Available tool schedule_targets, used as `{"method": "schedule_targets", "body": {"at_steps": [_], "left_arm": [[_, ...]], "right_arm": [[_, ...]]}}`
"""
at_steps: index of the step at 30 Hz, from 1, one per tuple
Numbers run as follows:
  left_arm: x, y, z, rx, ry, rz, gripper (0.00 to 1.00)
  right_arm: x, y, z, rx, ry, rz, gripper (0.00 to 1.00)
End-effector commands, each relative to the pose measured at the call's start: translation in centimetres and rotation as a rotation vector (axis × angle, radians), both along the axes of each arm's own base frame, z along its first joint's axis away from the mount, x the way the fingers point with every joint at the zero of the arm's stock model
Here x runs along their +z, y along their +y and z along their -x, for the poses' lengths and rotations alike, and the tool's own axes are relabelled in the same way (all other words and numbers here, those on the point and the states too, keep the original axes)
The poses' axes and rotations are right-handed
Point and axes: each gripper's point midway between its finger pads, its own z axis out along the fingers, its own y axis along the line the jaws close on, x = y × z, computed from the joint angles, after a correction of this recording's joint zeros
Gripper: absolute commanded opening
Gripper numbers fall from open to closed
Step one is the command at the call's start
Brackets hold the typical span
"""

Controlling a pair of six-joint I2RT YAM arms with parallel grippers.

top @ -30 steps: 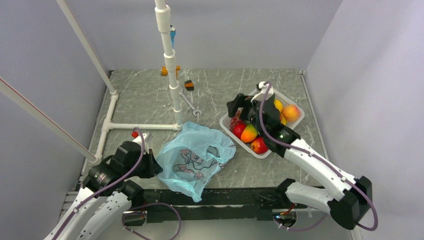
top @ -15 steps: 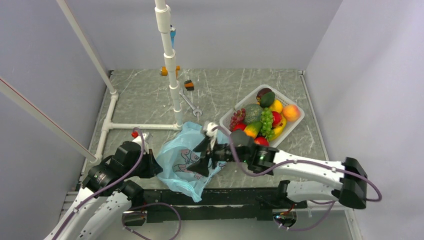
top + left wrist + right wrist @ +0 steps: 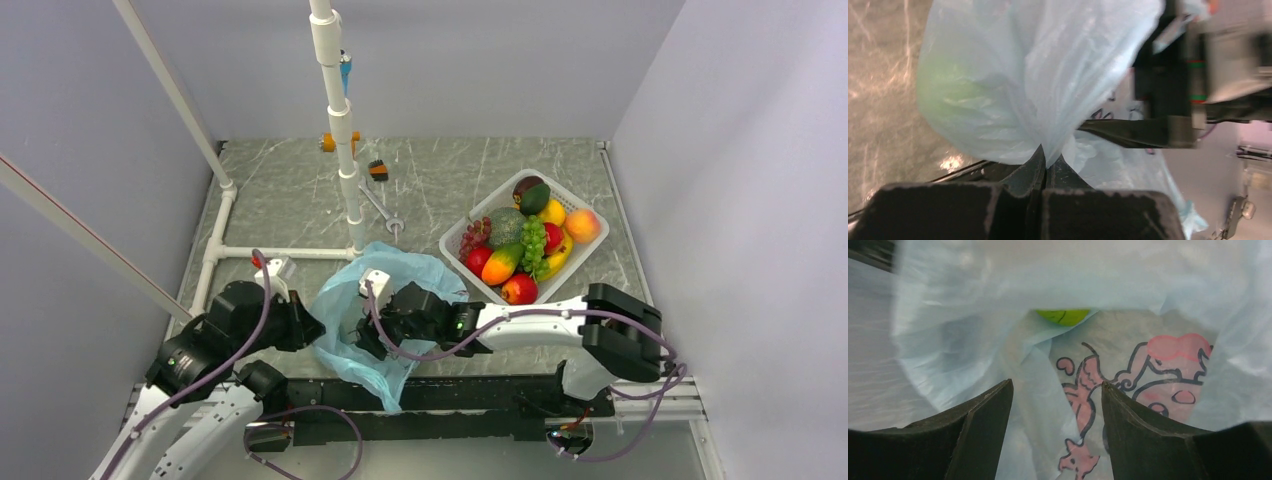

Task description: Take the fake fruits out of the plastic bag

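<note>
The plastic bag (image 3: 410, 272) is held up by one side above the table (image 3: 290, 200) just ahead of the arms and its mouth is open. Beside it, the white basket (image 3: 449, 243) is heaped with fake fruits (image 3: 533, 243), so most of the job seems done. The left gripper (image 3: 1045, 161) is clamped tight on a gathered fold of the bag. The right gripper (image 3: 1055, 390) reaches into the bag's mouth, fingers parted and holding nothing. Deep inside sits one lime-green ball (image 3: 1063, 316). Whether anything else hides in there, I can't tell.
</note>
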Motion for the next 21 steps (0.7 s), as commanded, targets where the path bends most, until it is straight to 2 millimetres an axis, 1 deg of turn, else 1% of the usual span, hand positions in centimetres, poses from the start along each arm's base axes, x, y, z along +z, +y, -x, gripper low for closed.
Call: {"method": "schedule_targets", "body": {"at_steps": [1, 3, 8, 10, 14, 16, 21], "left_arm": [[5.5, -1.2, -1.1, -0.03, -0.162, 0.111, 0.0], [5.7, -1.6, -1.2, -0.041, -0.158, 0.124, 0.0], [5.1, -3.4, -1.3, -0.086, -0.102, 0.179, 0.0], [5.5, -3.9, -1.3, -0.098, -0.107, 0.207, 0.0], [6.2, -3.8, -1.2, -0.097, -0.136, 0.23, 0.0], [6.4, -3.6, -1.1, -0.091, -0.148, 0.233, 0.0], [6.7, -4.1, -1.0, -0.104, -0.151, 0.262, 0.0]], "right_arm": [[2.7, 3.0, -1.6, -0.063, -0.052, -0.129, 0.67], [2.6, 3.7, -1.9, -0.074, -0.052, -0.152, 0.68], [2.4, 5.9, -1.9, -0.053, -0.032, -0.191, 0.69], [2.1, 6.4, -2.1, -0.051, -0.041, -0.201, 0.72], [1.7, 7.9, -2.2, -0.029, -0.049, -0.237, 0.83], [1.0, 8.5, -2.4, -0.032, -0.041, -0.235, 0.84], [1.4, 9.7, -1.4, 0.023, -0.005, -0.292, 0.87]]}}
